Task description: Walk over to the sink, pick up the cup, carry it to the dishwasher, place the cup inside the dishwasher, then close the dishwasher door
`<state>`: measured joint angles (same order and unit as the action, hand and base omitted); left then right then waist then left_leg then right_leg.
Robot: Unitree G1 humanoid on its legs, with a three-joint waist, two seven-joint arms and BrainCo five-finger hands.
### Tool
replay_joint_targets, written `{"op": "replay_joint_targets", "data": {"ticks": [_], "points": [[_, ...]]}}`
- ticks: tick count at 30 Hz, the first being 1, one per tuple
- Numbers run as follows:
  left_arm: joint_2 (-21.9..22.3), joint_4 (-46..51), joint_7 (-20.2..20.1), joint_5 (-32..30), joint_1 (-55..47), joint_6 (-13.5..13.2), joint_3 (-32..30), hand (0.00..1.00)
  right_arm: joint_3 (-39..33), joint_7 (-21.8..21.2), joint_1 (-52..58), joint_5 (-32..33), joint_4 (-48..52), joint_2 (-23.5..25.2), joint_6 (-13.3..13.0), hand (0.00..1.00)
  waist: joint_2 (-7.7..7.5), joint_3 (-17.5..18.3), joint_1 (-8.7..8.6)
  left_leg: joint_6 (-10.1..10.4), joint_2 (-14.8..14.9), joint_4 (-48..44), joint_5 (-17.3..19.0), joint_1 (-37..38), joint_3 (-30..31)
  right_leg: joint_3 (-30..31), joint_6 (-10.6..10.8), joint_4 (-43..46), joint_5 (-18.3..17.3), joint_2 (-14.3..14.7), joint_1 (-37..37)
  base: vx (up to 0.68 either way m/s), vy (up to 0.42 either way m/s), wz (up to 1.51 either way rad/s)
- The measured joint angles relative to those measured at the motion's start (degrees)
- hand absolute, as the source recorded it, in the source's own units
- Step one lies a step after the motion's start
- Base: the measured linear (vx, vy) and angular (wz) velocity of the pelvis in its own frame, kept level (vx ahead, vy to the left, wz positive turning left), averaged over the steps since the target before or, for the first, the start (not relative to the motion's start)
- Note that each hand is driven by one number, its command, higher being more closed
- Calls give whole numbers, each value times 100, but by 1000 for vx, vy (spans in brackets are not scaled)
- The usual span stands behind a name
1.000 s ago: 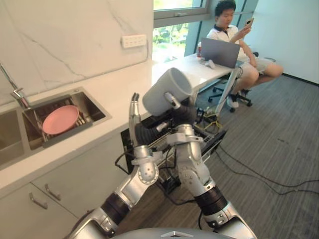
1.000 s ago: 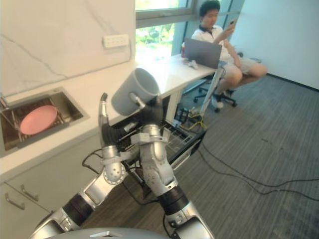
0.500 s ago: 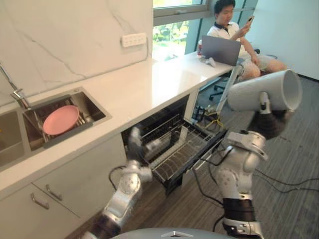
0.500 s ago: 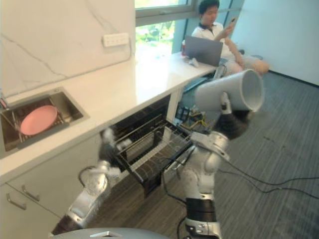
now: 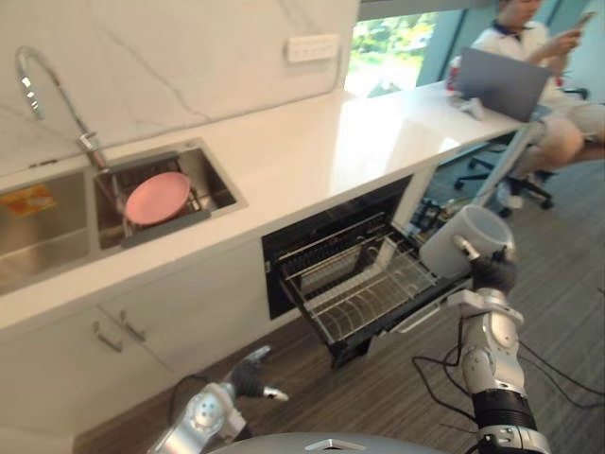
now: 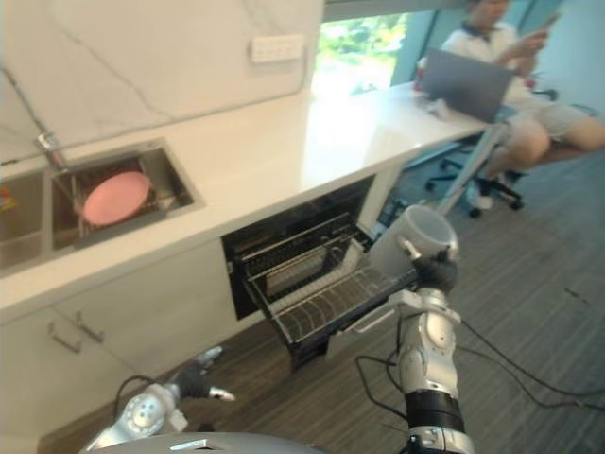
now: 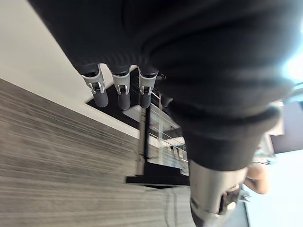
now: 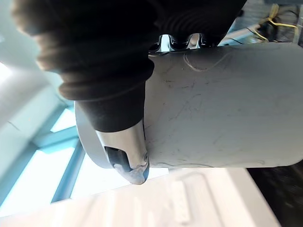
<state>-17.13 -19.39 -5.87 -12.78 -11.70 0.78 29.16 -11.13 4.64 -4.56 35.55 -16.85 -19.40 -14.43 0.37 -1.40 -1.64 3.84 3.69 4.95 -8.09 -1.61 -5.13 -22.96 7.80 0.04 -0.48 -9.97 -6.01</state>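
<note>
Nearest, the left hand hangs low over the floor, fingers relaxed, holding nothing. Beyond it, the right hand is curled round the pale grey cylindrical cup, by the outer corner of the dishwasher's pulled-out black wire rack. Recommendation: bring the cup inward over the rack, lower slowly, and release only once seated.

An office kitchenette: a white stone counter with a sunken steel sink, a black built-in dishwasher open just beside the right hand's fingers, and well beyond them a person at a grey laptop by a window.
</note>
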Motion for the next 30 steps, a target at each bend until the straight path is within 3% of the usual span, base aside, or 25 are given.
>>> {"op": "replay_joint_targets", "data": {"ticks": [1, 5, 8, 11, 14, 17, 19, 22, 27, 30], "points": [[-47, -129, 143, -448, -39, -87, -35, 0, 153, -134, -43, -35, -181, 0, 111, 100, 13, -60, 55, -12, -22, 0, -18, -58, 91, -62, -6, 34, -32, -2, 2, 20, -20, 48], [20, -818, 659, -1279, -32, -146, -143, 0, 542, -393, -400, -407, -862, 36, 289, 100, 61, -289, 166, -42, -55, -1, -126, -234, 375, -283, -34, 86, -101, 20, 5, 17, -29, 37], [47, -1506, 1034, -1377, 230, -74, -613, 0, 548, -432, -871, -447, -1336, 31, 397, 100, 61, -635, 223, -30, -47, -1, -214, -376, 593, -454, -59, 125, -127, 70, 36, -32, -39, 35], [40, -2008, 1200, -1068, 509, 138, -1226, 0, 633, -351, -1417, -474, -1793, -77, 791, 100, 50, -973, 321, -3, 4, -4, -320, -618, 755, -454, -143, 242, -179, 156, 247, -74, -35, 25], [27, -2054, 1165, -808, 590, 255, -1446, 0, 656, -336, -1976, -842, -2486, -389, 1298, 100, 53, -1356, 456, 15, 14, -4, -418, -753, 909, -397, -212, 435, -274, 185, 379, -65, -18, 28], [27, -1976, 1166, -771, 593, 173, -1560, 0, 659, -362, -2520, -923, -2888, -689, 1491, 100, 71, -1687, 515, 23, 28, -5, -496, -851, 969, -114, -226, 660, -375, 199, 562, -87, -1, 13], [-29, -1935, 1139, -765, 719, 97, -1564, 0, 900, -542, -3189, -1488, -2977, -1133, 1609, 100, 115, -1958, 639, 28, 106, -5, -572, -1095, 861, 245, -243, 1046, -459, 199, 1079, -125, -12, -26], [-90, -1958, 1150, -526, 1046, 264, -1529, 0, 1432, -729, -3937, -1963, -2971, -1430, 1911, 100, 114, -2284, 664, 68, 186, -4, -627, -1278, 769, 427, -236, 1309, -473, 221, 1454, -125, -34, -29], [-74, -1953, 981, -549, 1589, 101, -846, 0, 1681, -795, -4766, -2030, -3538, -1469, 2438, 100, 191, -2329, 774, 47, 213, -6, -767, -1802, 663, 677, -236, 1585, -463, 225, 2196, -60, -32, -13], [63, -1959, 934, -297, 1898, 239, -515, 0, 1808, -856, -5184, -2157, -3815, -1464, 2649, 100, 321, -2414, 813, 29, 195, -27, -812, -1980, 650, 718, -218, 1698, -448, 196, 2439, -6, -21, -6]]}}
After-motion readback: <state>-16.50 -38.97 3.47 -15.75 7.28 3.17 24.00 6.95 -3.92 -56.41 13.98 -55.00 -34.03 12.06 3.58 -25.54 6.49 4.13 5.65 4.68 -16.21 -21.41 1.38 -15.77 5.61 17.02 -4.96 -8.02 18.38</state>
